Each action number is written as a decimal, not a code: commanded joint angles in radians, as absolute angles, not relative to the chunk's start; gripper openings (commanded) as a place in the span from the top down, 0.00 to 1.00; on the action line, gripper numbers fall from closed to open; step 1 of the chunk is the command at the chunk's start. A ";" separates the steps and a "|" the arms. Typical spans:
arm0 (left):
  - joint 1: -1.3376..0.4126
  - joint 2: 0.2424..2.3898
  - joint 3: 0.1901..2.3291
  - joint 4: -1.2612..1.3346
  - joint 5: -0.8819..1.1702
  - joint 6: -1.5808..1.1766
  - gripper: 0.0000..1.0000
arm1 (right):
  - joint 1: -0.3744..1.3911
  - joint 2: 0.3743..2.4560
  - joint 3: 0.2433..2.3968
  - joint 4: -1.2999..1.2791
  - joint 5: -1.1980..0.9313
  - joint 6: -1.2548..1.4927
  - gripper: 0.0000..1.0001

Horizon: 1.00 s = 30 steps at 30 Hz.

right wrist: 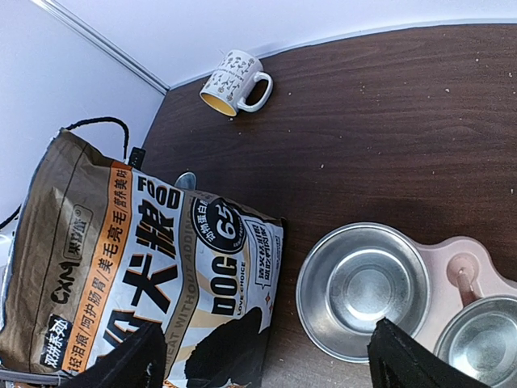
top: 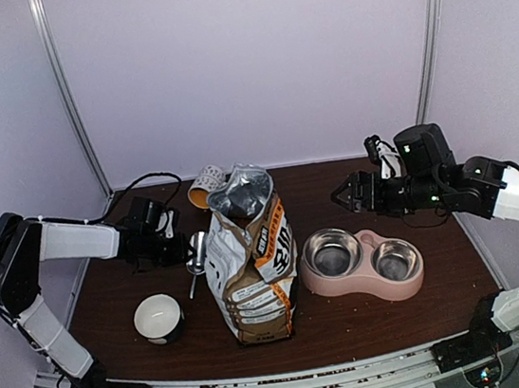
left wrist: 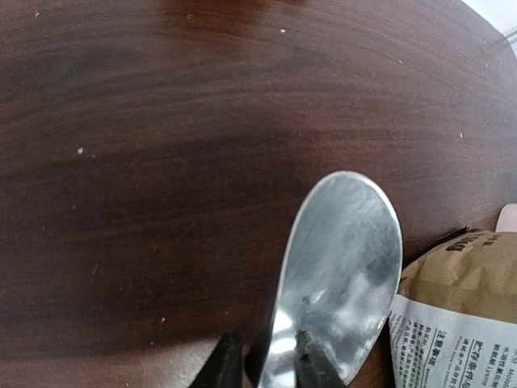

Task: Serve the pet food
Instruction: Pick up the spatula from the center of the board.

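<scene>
Pet food bag (top: 249,262) upright beside bowl (top: 353,286)

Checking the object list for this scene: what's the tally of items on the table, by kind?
food bag: 1
spoon: 1
mug: 1
white bowl: 1
pink double feeder: 1
Total: 5

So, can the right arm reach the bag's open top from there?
Probably yes: the right gripper hangs open to the right of the bag, above the bowl, with nothing standing between them.
</scene>
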<state>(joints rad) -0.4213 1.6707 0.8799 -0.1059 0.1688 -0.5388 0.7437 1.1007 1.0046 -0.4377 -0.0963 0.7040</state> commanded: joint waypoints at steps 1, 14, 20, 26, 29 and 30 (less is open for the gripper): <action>-0.414 1.689 0.932 -0.089 0.178 -0.496 0.78 | 0.736 1.078 0.993 -0.438 -0.067 0.714 0.12; -0.414 1.574 0.858 -0.082 0.131 -0.587 1.00 | 0.735 1.086 0.996 -0.440 -0.058 0.713 0.12; -0.414 1.417 0.802 -0.068 0.118 -0.689 1.00 | 0.735 1.086 0.997 -0.441 -0.059 0.707 0.12; -0.414 1.230 0.808 -0.132 0.081 -0.750 1.00 | 0.733 1.099 1.027 -0.429 -0.084 0.699 0.12; -0.415 1.132 0.833 -0.198 0.044 -0.757 1.00 | 0.733 1.101 1.046 -0.416 -0.103 0.698 0.12; -0.416 1.100 0.842 -0.215 0.036 -0.761 1.00 | 0.733 1.100 1.051 -0.409 -0.109 0.697 0.12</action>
<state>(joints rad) -0.4202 1.2114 0.7990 -0.1574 0.0925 -0.7216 0.7395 1.1000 1.0077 -0.4397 -0.0879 0.7063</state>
